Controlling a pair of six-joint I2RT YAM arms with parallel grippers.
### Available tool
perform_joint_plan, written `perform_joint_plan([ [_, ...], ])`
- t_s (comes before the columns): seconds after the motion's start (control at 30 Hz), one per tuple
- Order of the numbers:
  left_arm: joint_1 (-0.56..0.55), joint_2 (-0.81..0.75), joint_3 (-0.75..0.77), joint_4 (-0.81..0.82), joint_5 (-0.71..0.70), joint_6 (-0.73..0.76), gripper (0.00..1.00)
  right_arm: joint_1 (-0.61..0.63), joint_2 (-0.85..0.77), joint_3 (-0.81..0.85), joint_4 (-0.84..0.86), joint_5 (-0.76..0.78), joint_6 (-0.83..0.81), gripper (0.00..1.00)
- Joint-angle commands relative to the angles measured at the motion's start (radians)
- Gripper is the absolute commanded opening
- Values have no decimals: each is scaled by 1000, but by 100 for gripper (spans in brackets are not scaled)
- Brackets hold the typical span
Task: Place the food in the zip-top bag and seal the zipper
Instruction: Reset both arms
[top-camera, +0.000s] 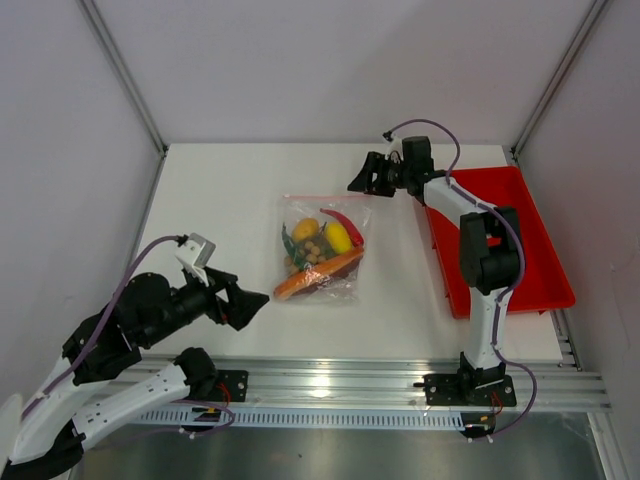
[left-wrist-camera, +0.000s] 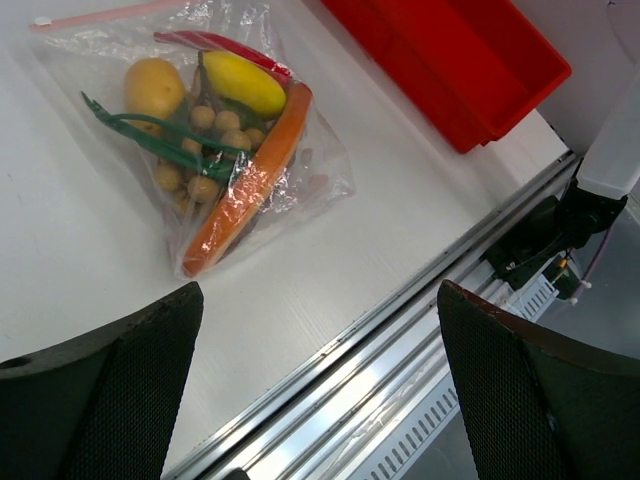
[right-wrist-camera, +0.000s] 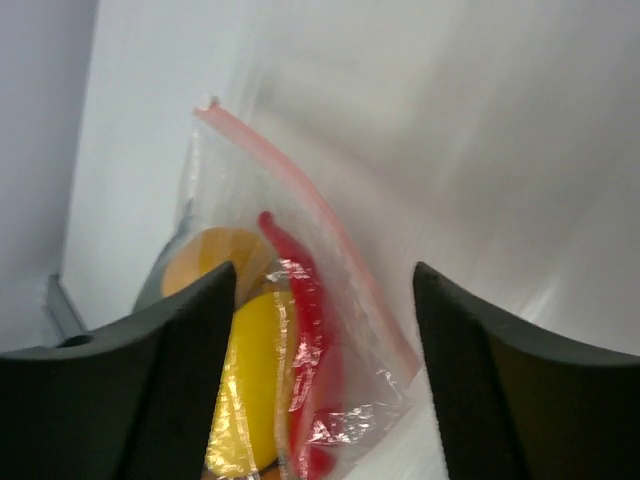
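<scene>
The right gripper (top-camera: 358, 180) and left gripper (top-camera: 255, 300) both stand wide open and empty. The zipper (right-wrist-camera: 310, 200) lies just ahead of the right fingers (right-wrist-camera: 500, 380). Unheld, the zip-top bag (top-camera: 352, 283) may slide when pinched.

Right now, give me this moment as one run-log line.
food: in zip-top bag | zipper: far edge, seal unclear | left gripper: open, off bag | right gripper: open, near zipper

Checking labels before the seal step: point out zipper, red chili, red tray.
zipper (left-wrist-camera: 100, 14), left wrist view, middle of the strip.
red chili (right-wrist-camera: 305, 320), right wrist view, mid-body.
red tray (top-camera: 535, 240), top external view, bare floor.
</scene>
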Motion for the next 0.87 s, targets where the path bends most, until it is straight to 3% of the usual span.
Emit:
perform_joint_plan([
  [0.0, 6, -8, -25, 71, 65, -47, 100, 4, -12, 63, -107, 154, -67, 76],
  [0.07, 6, -11, -54, 77, 75, -76, 100, 17, -68, 68, -143, 245, -116, 99],
  [0.2, 6, -34, -110, 122, 93, -131, 100, 96, -225, 58, -314, 524, -200, 99],
  [0.23, 6, -52, -128, 149, 101, -150, 99, 151, -260, 57, -359, 684, -210, 100],
  [0.33, 6, -80, -162, 195, 116, -190, 99, 230, -406, -3, -528, 943, -146, 99],
  [0.47, 6, -92, -205, 237, 185, -227, 100, 384, -633, -237, -647, 1013, 31, 99],
  [0.63, 6, -46, -274, 304, 306, -295, 99, 590, -972, -590, -675, 1044, 283, 99],
  [0.83, 6, -94, -474, 611, 472, -443, 99, 878, -1251, -754, -758, 1159, 477, 100],
])
